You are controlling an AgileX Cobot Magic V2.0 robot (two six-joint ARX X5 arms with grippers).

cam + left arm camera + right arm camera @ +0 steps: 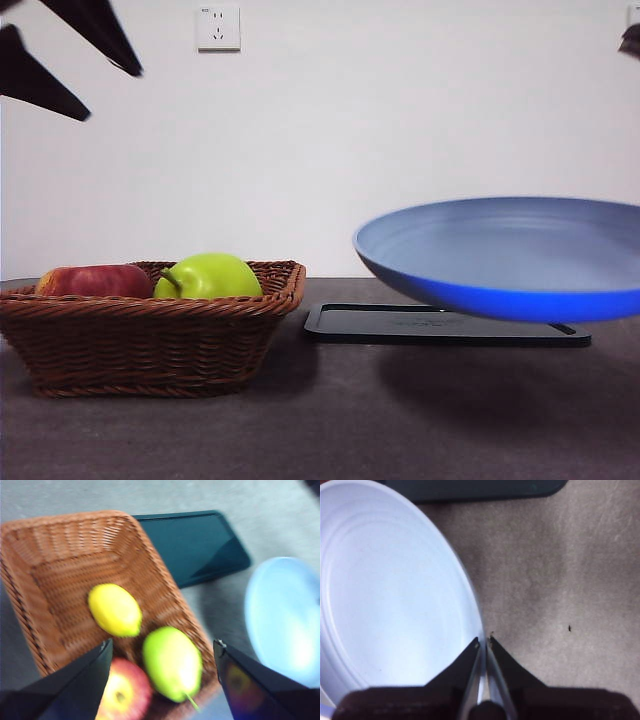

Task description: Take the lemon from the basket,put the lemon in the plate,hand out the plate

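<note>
White wall with a socket (218,27) behind, grey worktop (330,420) below. Left gripper (162,647) poised above the basket (30,555), fingers (85,677) spread wide and empty, likely set broad so as to drop either side of a fruit. Lemon (115,609) on the basket floor just ahead of those fingers, beside the green pear (172,662), which sits between them, and the red apple (122,695) close under one finger; crowding probably makes a clean approach to the lemon awkward. Lemon hidden behind the wicker wall in the front view.

Right gripper (483,642) pinched tight on the rim of the plate (385,585), fingers (465,662) nearly closed with only the rim edge between. Plate empty, carried clear of the worktop and tilted, in front of the black tray (440,325), presumably raised to receive the lemon before being handed out. Lemon not yet taken, so the task looks barely begun.
</note>
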